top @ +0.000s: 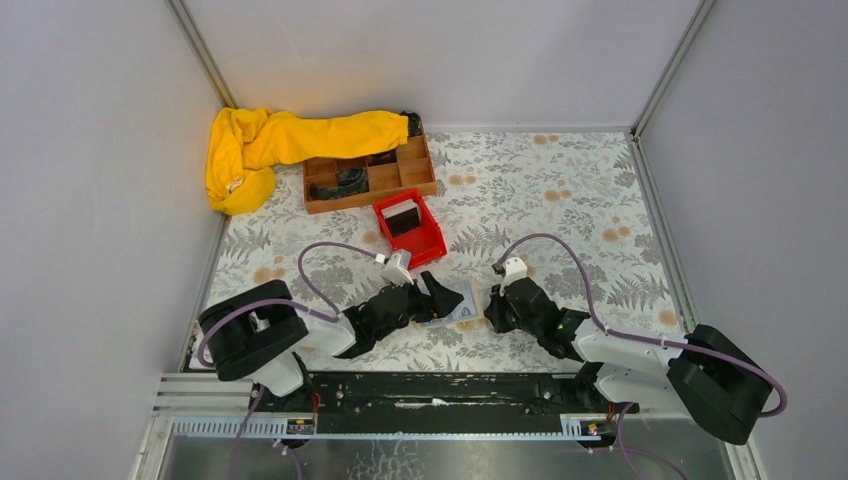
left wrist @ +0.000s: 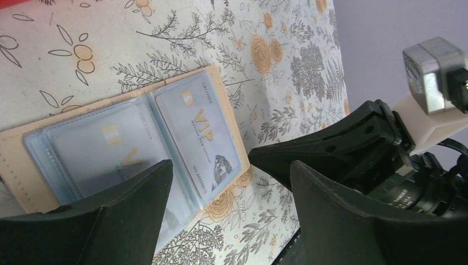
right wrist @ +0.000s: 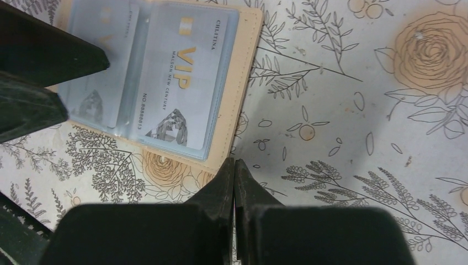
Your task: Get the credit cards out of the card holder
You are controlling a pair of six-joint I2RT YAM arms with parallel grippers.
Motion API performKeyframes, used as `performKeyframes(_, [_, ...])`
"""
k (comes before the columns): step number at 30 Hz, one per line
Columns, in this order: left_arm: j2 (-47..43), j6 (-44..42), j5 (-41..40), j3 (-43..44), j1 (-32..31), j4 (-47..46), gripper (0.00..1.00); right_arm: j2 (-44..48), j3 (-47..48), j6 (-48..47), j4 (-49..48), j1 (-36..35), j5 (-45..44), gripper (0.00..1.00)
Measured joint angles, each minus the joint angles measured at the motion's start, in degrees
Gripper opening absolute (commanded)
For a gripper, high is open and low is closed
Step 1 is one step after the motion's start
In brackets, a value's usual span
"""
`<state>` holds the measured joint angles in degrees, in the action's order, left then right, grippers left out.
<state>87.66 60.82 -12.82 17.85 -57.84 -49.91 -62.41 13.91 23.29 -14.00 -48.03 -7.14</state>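
Top view: the card holder [top: 458, 303] lies open at lower centre between both arms, with open floral table [top: 560, 200] to its upper right and the red bin [top: 410, 228] just above. Left wrist view: the left gripper [left wrist: 229, 165] hangs spread over sleeved credit cards [left wrist: 198, 132]. Right wrist view: the right gripper [right wrist: 234, 165], pressed together, points at the card holder's beige edge.

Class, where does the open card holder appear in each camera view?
Top external: card holder low centre, between left tool and right tool.
Left wrist: card holder left of centre, beyond the left tool.
Right wrist: card holder top left, above the right tool.
Shared landmark: floral tablecloth under it.
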Motion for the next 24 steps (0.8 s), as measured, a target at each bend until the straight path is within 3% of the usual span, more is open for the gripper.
performKeyframes(11, [2.36, 1.09, 2.34, 0.02, 1.46, -1.62, 0.85, -1.66, 0.00, 1.68, -2.16, -1.16, 2.29, 0.00])
performKeyframes(19, [3.26, 2.03, 4.00, 0.00, 2.40, -4.31, 0.85, 6.45, 1.36, 0.52, 3.04, -1.33, -1.46, 0.00])
performKeyframes(24, [7.08, 3.45, 5.81, -0.02, 2.47, -7.80, 0.84, 2.36, 5.20, -0.81, 3.78, -1.33, -2.43, 0.00])
